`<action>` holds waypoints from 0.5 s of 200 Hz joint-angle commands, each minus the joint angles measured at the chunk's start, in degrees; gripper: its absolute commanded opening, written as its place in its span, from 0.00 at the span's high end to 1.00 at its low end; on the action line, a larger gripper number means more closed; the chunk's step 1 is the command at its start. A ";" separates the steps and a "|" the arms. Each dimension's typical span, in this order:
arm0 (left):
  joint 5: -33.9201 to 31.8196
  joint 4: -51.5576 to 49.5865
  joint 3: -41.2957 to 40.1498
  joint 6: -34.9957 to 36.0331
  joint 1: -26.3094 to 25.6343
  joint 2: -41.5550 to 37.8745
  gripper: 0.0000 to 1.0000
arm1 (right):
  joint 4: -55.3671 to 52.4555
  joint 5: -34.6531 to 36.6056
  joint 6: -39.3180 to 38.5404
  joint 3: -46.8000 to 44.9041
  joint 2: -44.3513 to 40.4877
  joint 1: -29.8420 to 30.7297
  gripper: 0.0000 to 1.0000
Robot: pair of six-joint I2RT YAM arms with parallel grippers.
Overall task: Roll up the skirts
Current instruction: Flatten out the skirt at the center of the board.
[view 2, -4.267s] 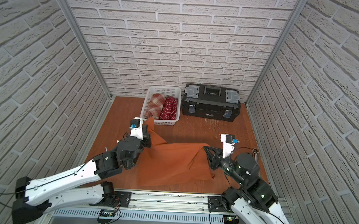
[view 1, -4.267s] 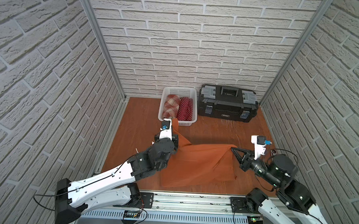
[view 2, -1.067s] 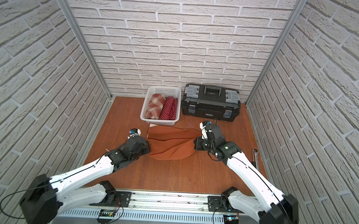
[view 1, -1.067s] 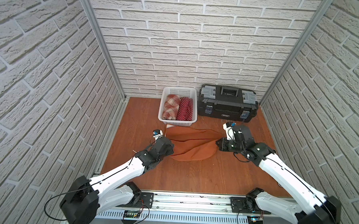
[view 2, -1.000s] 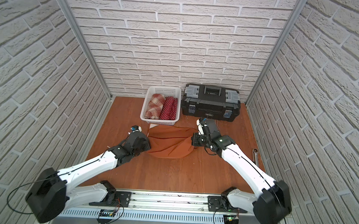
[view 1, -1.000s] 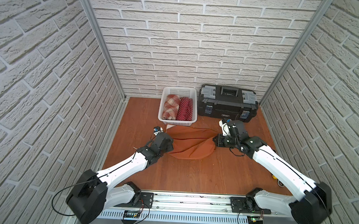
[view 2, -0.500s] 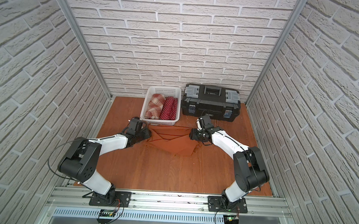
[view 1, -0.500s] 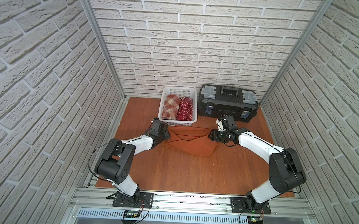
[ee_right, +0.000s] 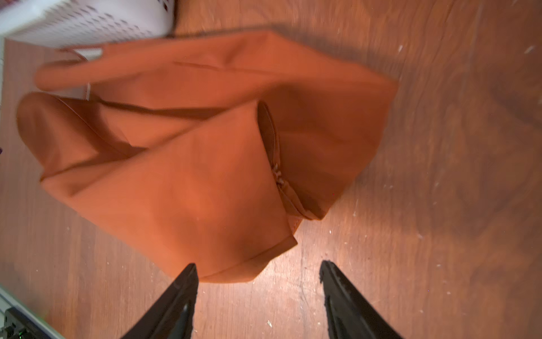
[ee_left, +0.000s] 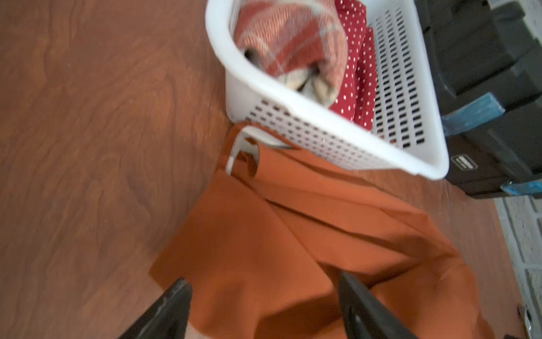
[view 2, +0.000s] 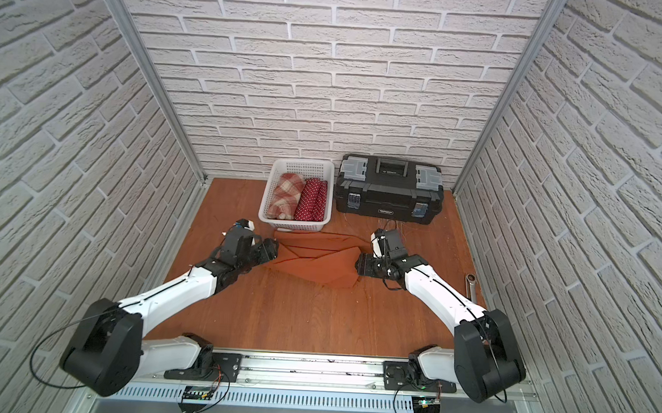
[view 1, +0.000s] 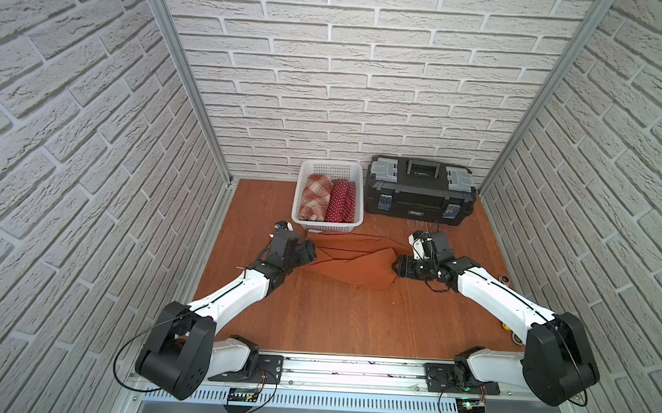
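Now | left gripper (ee_left: 261, 278) spread over rust-orange skirt (view 1: 352, 264) edge | right gripper (ee_right: 258, 264) spread, seemingly just beside it

Both top views hung high over the front rail (view 1: 353, 367), looking down and toward the back wall (view 1: 345, 100), taking in the whole floor (view 1: 336, 322). Each wrist camera sat low and close, looking along its fingers (ee_left: 170, 311) at the orange skirt (ee_left: 264, 249), which all four views shared; both also caught the basket (ee_left: 322, 138).

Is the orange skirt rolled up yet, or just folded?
Folded, not rolled: the orange skirt lies flat in overlapping layers, on the floor in front of the basket.
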 commanded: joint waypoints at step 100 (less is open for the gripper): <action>-15.41 11.97 -9.80 -11.07 -9.07 -0.71 0.04 | 8.25 -7.57 0.55 -1.46 0.93 -0.28 0.97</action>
